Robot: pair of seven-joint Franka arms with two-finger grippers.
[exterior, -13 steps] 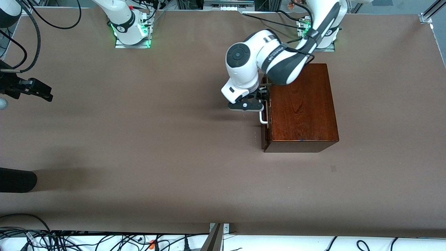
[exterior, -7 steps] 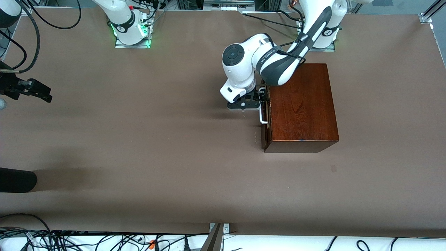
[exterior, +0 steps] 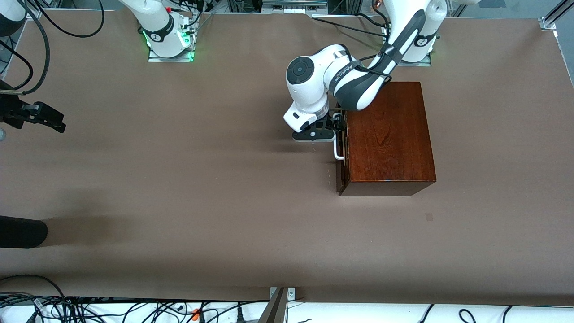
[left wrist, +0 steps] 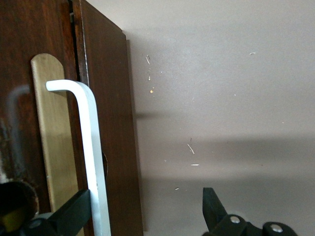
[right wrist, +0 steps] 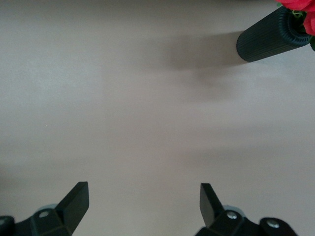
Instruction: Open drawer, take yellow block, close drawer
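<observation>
Drawer (exterior: 341, 154) sits shut in the box (exterior: 386, 137) on the counter (exterior: 179, 188). Its handle (left wrist: 91, 147) lies just inside one finger (left wrist: 74, 214) of the spread left gripper (left wrist: 147, 216), long axis crossing the gap. Right gripper (right wrist: 142, 206) waits spread at its counter end. No yellow block visible.

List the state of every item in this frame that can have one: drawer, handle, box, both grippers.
drawer: almost shut, only a thin gap at the box face.
white handle: ungrasped, one finger beside it.
wooden box: upright on the table.
left gripper: open, at the handle.
right gripper: open, waiting over bare table at the right arm's end.
yellow block: not visible.
</observation>
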